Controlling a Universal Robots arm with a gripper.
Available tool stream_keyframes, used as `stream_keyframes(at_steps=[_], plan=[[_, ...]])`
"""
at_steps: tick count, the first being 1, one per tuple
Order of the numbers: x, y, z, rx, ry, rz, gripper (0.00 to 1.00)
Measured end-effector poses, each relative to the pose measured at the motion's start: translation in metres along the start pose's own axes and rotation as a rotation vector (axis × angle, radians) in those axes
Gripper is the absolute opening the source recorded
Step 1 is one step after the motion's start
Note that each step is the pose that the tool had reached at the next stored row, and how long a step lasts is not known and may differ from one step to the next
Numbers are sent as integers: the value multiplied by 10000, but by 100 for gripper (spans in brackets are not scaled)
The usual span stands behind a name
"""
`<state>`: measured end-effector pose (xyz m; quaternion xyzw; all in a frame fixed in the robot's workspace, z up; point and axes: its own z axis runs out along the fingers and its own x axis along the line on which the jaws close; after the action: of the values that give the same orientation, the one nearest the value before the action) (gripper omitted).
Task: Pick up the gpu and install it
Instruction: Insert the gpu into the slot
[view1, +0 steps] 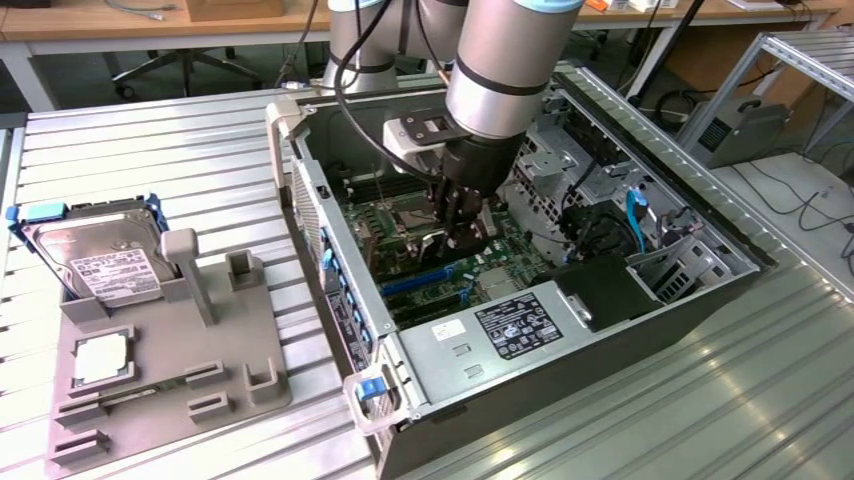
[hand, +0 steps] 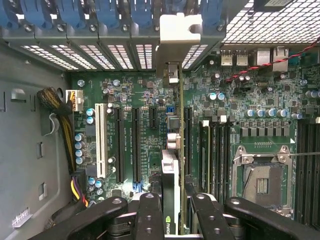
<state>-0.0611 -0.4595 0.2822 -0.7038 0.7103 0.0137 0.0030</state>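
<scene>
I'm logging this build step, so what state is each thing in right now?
Pincer: opening around the graphics card.
Graphics card: on edge above the motherboard; seated or not, cannot tell.
Computer case: open, on its side.
Hard drive: standing in the gray holder.
Processor chip: lying flat in the holder.
Processor socket: empty.

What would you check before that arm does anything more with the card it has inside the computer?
1. Grip: the gpu sits between the fingers of the gripper - ok.
2. Attitude: the card stands on edge over the motherboard - ok.
3. Its silver bracket is at the case's rear slot grilles - ok.
4. Card edge lined up with a slot, or seated in one - cannot tell.
5. The yellow and black cable bundle lies apart from the card - ok.
</scene>
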Motion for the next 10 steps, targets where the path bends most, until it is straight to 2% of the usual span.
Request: stream_keyframes(at_steps=[10], plan=[[1, 32, 20, 0, -1, 1, 27]])
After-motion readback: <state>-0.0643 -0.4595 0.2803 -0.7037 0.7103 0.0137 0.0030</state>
